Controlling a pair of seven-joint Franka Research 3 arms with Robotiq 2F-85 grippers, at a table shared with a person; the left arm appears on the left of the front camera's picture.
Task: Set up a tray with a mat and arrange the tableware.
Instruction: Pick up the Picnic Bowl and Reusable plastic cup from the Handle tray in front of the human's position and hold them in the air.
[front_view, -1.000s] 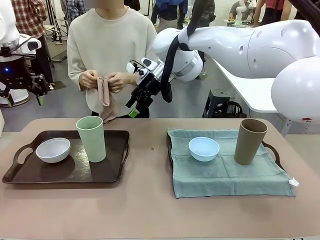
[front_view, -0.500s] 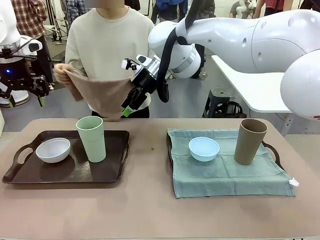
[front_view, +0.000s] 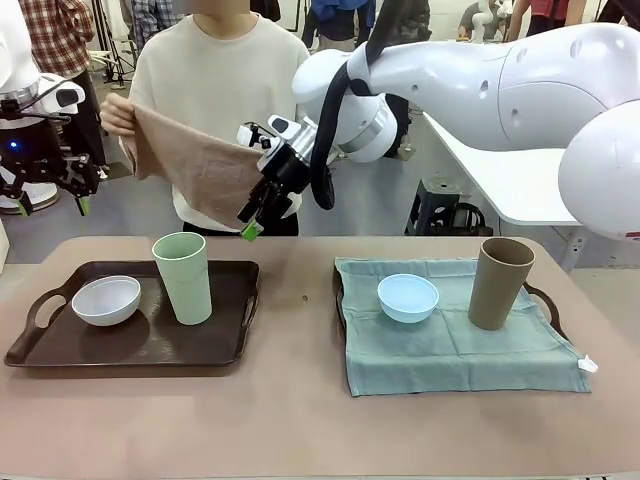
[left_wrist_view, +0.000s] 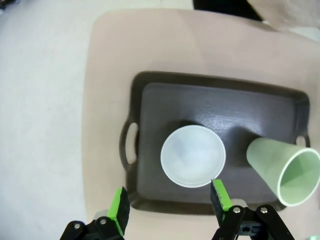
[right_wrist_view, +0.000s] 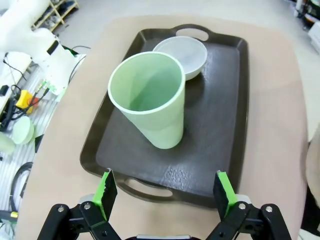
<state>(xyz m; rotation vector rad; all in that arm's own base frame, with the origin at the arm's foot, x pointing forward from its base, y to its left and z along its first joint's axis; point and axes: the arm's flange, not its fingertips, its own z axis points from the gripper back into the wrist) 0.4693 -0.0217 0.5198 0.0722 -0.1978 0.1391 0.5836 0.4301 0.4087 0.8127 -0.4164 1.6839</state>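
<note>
Across the left half of the beige table (front_view: 300, 420), a dark brown handled tray (front_view: 225, 345) is laid. A small white shallow bowl (front_view: 106, 300) and a tall pale green tumbler (front_view: 183, 277) are set on it, the upright tumbler just right of the bowl. To the right, a second dark tray (front_view: 541, 296) is covered by a teal cloth mat (front_view: 450, 350). A light blue shallow bowl (front_view: 407, 297) and a tall tan-brown tumbler (front_view: 500, 283) are placed apart on it.

A brown cloth (front_view: 195, 165) is held spread at the far side, one corner in the person's hand (front_view: 115, 112). The right gripper (front_view: 258, 210) is raised by the cloth's lower edge, its jaws parted and empty; contact cannot be told. The left gripper (front_view: 50, 203) is held high at the far left, jaws apart, nothing gripped.
</note>
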